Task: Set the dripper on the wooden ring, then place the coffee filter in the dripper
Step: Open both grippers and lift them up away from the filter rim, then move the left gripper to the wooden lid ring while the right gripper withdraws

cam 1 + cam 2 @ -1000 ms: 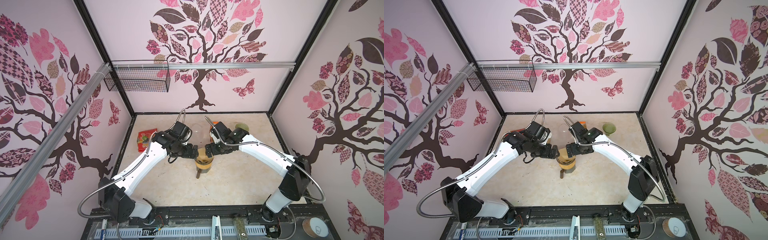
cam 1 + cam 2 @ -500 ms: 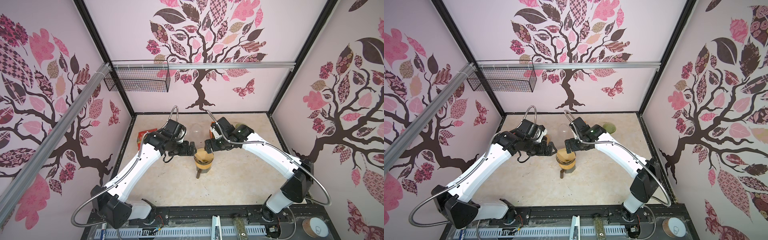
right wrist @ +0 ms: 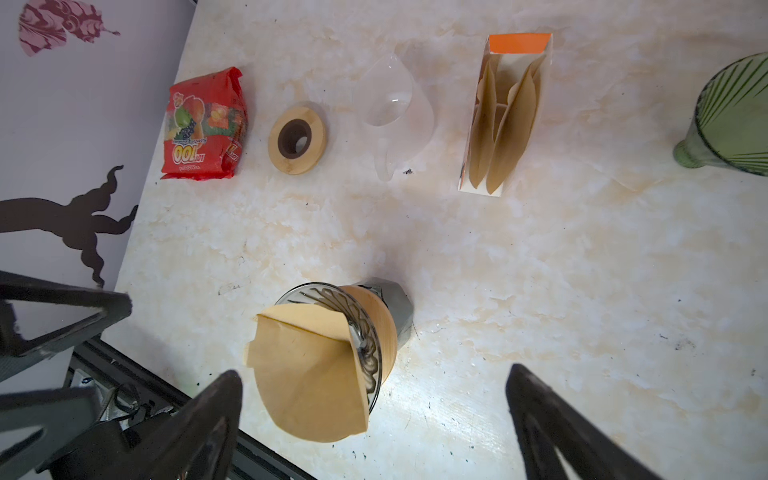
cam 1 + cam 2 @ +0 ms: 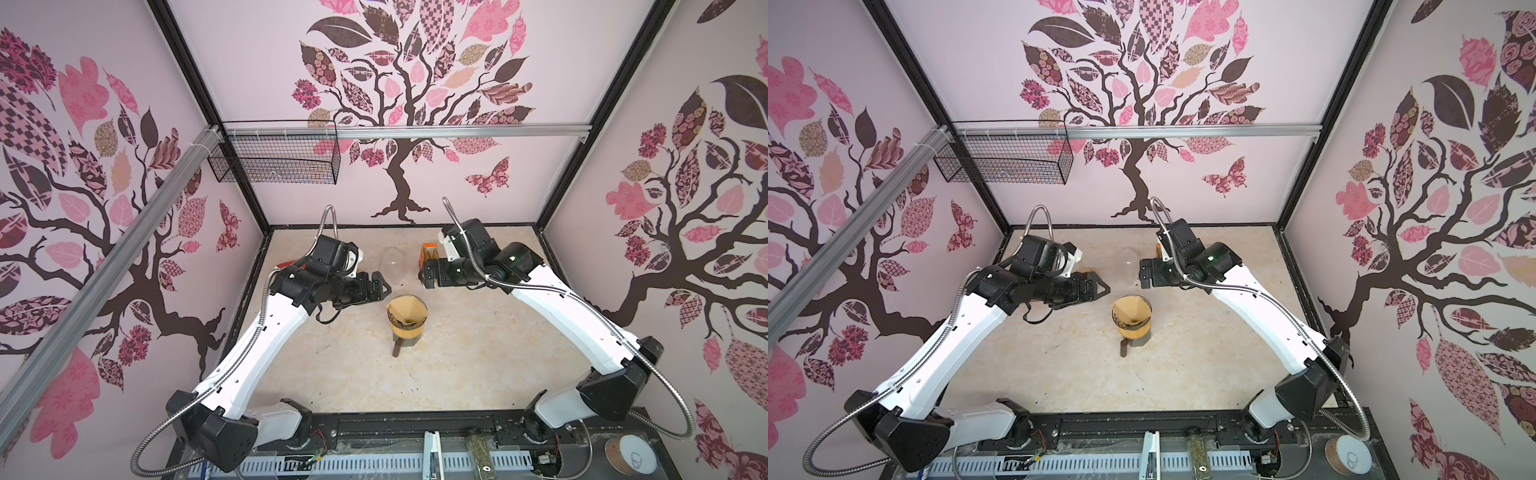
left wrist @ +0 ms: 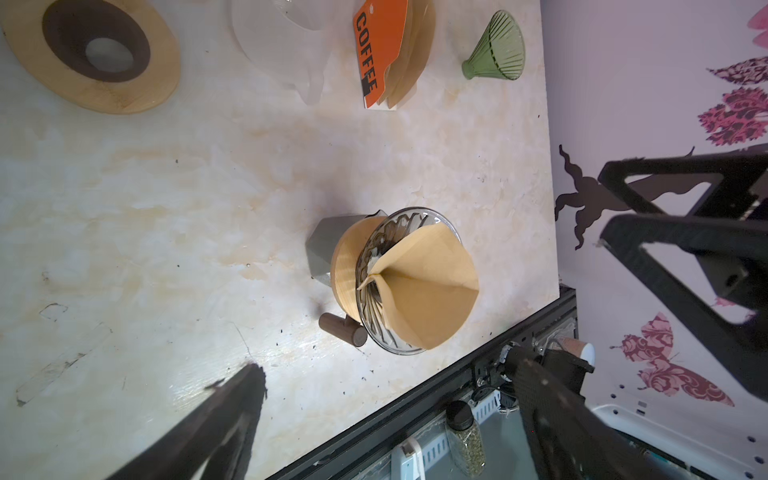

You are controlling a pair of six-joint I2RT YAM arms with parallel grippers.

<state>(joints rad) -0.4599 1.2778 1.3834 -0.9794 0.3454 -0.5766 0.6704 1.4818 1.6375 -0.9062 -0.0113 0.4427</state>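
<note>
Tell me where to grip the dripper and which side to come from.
Grip the pale wooden collar from the right, jaws across its edge. It sits low on the dripper, clear of the coffee filter. The glass above it is wide and smooth, so probably a poorer hold.

Mounted high above the front edge of the tabletop (image 4: 457, 374), side by side, tilted down toward the back edge; far off, wide enough for the whole tabletop and both arms, nearly identical in both top views. On the left wrist: close, looking steeply down at the dripper (image 5: 347, 266) from the left edge's side, facing the right edge. On the right wrist: closer, from the opposite side, facing the left edge. Shared by all four: dripper, coffee filter (image 3: 307, 374), surrounding tabletop.
</note>
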